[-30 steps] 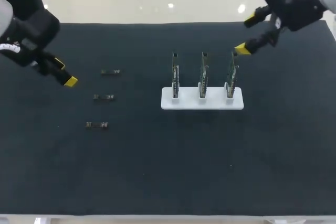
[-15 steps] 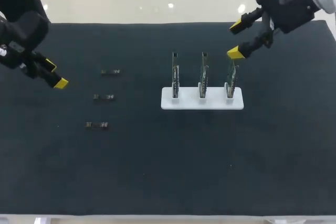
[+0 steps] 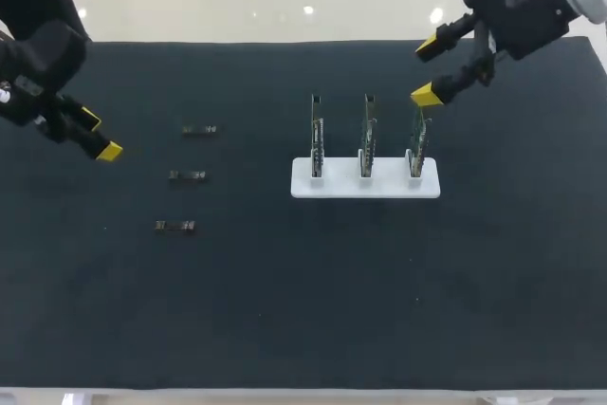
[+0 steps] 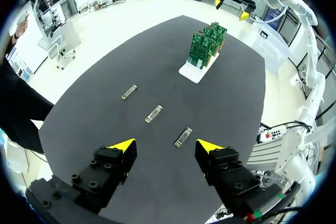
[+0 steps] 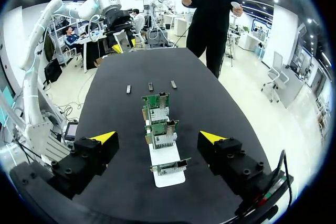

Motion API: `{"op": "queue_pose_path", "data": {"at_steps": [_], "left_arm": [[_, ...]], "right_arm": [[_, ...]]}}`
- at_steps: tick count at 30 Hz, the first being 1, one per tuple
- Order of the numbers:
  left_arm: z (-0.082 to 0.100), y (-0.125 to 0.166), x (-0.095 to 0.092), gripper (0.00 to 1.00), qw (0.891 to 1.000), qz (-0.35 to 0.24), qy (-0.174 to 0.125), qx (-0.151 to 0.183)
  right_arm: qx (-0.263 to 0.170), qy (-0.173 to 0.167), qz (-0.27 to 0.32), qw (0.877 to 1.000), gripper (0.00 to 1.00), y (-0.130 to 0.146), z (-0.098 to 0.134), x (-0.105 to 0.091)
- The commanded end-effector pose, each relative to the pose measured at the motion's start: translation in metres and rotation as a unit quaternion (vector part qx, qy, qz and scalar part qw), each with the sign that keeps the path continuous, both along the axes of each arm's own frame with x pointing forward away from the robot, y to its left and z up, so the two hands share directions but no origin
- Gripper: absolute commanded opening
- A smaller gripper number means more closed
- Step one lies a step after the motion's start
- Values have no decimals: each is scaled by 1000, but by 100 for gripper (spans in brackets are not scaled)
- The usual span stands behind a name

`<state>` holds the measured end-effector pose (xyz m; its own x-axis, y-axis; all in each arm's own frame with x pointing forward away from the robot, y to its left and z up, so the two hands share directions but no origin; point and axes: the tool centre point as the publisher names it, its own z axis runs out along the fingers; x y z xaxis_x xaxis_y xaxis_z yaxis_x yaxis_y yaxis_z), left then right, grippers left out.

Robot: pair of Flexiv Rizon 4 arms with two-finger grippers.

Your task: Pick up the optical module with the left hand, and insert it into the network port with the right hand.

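Three small optical modules (image 3: 200,129), (image 3: 188,175), (image 3: 175,226) lie in a column on the dark mat's left side. My left gripper (image 3: 100,135) hangs open to their left and holds nothing. From its wrist the nearest module (image 4: 183,136) lies just ahead of the open left gripper (image 4: 166,145). A white stand (image 3: 365,186) carries three upright green circuit boards (image 3: 367,135) with ports. My right gripper (image 3: 427,70) is open above and behind the rightmost board (image 3: 418,135). The right gripper (image 5: 157,137) looks down on the row of boards (image 5: 160,129).
A dark mat (image 3: 303,310) covers the table and is bare in front of the stand and the modules. The stand's base (image 5: 167,176) lies in front of the right fingers. The table's edges run close behind both arms.
My left gripper has drawn back to the left, away from the modules. The right gripper has shifted slightly left toward the rightmost board. Both have held still over the last half second.
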<state>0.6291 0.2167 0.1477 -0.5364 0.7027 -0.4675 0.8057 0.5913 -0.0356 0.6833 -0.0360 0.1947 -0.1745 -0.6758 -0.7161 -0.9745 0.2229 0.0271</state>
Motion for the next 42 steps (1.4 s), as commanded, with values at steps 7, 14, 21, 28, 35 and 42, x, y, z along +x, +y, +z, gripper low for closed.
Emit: {"op": "queue_pose_path", "data": {"at_steps": [7,14,21,28,35,42], "left_arm": [[-15,9,-6,100,992,-116,3,55],[-37,-2,-3,100,977,-184,5,104],[-72,-20,4,100,959,-223,-2,174],[-95,-24,5,100,950,-244,11,195],[-111,-23,7,100,945,-256,31,204],[-121,-28,2,100,945,-252,42,204]], "right_arm": [[1,0,1,1000,100,0,-1,1],[1,0,1,1000,100,0,-1,1],[1,0,1,1000,100,0,-1,1],[1,0,1,1000,100,0,-1,1],[1,0,1,1000,100,0,-1,1],[1,0,1,1000,100,0,-1,1]]}}
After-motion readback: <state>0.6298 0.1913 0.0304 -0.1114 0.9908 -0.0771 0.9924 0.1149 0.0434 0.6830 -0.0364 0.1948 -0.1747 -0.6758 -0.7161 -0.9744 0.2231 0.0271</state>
